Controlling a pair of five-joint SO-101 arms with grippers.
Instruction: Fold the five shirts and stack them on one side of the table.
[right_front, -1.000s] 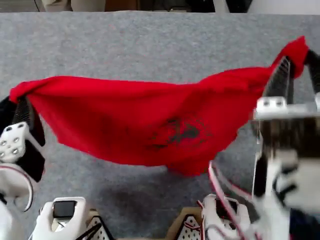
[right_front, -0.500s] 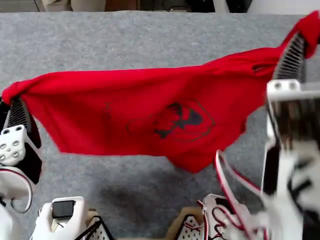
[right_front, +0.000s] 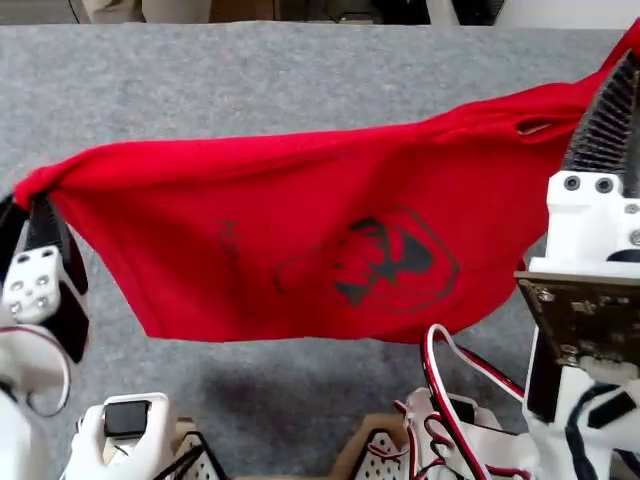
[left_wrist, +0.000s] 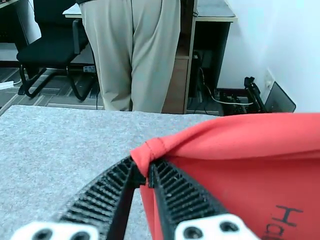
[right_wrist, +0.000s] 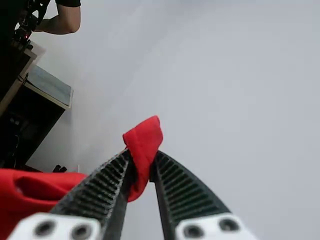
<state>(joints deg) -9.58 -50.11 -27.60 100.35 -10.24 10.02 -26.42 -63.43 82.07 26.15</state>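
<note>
A red shirt with a dark chest print hangs stretched in the air above the grey table, held by both arms. My left gripper is shut on its left corner; in the left wrist view the black ribbed fingers pinch a bunched red shirt edge at my left gripper. My right gripper is shut on the opposite corner, raised higher at the right edge. In the right wrist view my right gripper clamps a tuft of the red shirt against a white wall.
The two arm bases stand at the table's near edge with red and white cables. A person stands beyond the table's far edge next to a black chair.
The right gripper has risen with its corner, spreading the shirt wider. The shirt's lower edge has lifted and the chest print now faces up more fully. The left gripper has barely moved.
</note>
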